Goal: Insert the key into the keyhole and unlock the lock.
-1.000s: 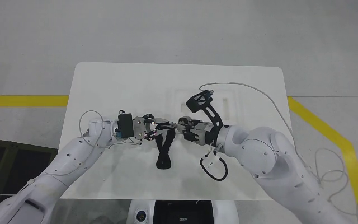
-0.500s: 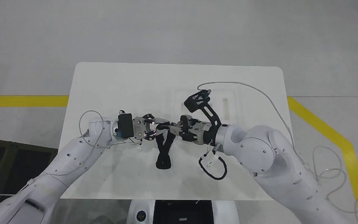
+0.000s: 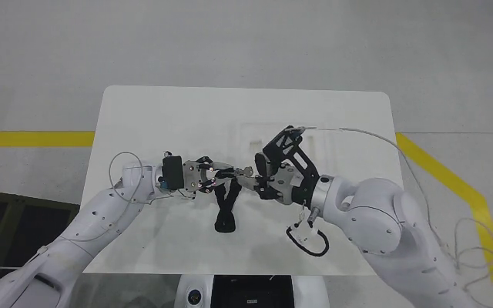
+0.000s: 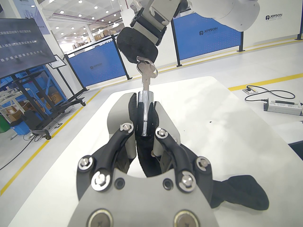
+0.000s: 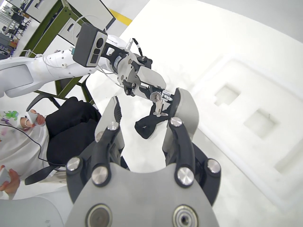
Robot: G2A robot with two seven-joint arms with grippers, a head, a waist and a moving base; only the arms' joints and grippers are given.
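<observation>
Over the middle of the white bench (image 3: 154,115) the two hands meet tip to tip. The left hand (image 3: 216,176) is clamped tight on the lock (image 4: 144,100). Its padded fingers (image 4: 163,116) press from both sides on the chrome cylinder, whose end points towards the other arm. From the cylinder a black fabric-covered tail (image 3: 226,206) hangs down, and its far end lies on the bench in front of the robot.

The key (image 4: 147,70) stands in line with the cylinder, its blade entering the chrome end and its bow and ring sticking out. How deep the blade sits cannot be made out.

The right hand (image 5: 148,100) is spread wide and grips nothing. One of its black finger pads (image 4: 136,45) is right at the key's bow, though contact cannot be confirmed. The other finger stands well clear to the side.

A white foam insert (image 5: 236,72) lies flat on the bench on the right arm's side. Three rectangular recesses (image 5: 226,94) are cut into it in a row, and only white foam shows inside each. It lies apart from the lock and key, which are both held off the bench surface.
</observation>
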